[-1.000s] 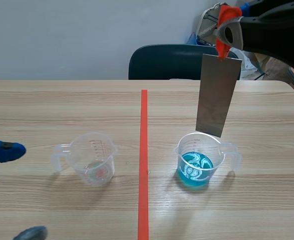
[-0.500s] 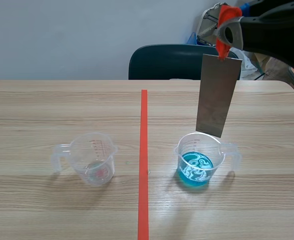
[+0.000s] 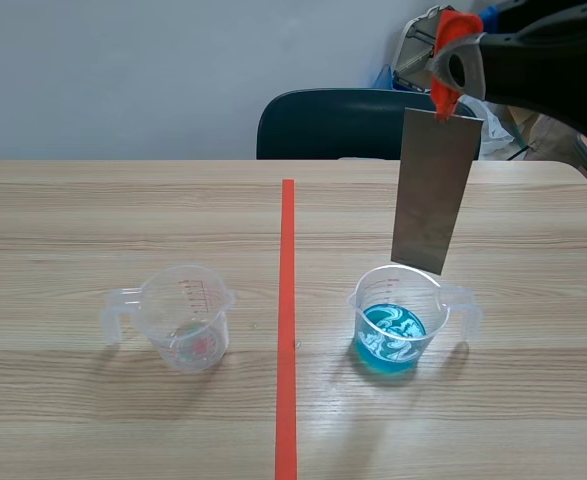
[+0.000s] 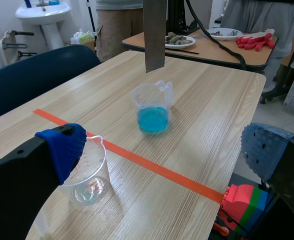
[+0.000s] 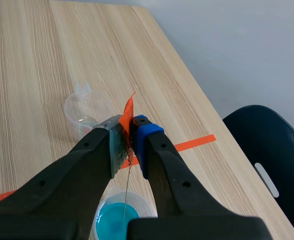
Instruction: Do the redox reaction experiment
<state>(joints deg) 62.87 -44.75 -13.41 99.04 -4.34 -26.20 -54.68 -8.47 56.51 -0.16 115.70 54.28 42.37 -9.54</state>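
Scene view faces table (image 3: 123,200); wrist views share blue-liquid cup (image 4: 152,107)

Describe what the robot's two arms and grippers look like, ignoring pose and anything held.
The right arm is black with a smooth, glossy moulded shell. The left gripper has two thick black fingers, each tipped with a rounded blue dotted pad. The right gripper has the same thick black fingers; one pad is blue, the other looks greyish.

Pale wall (image 3: 123,70), dark blue chair (image 3: 333,125), wooden table (image 3: 123,200), white sink (image 4: 41,11) behind
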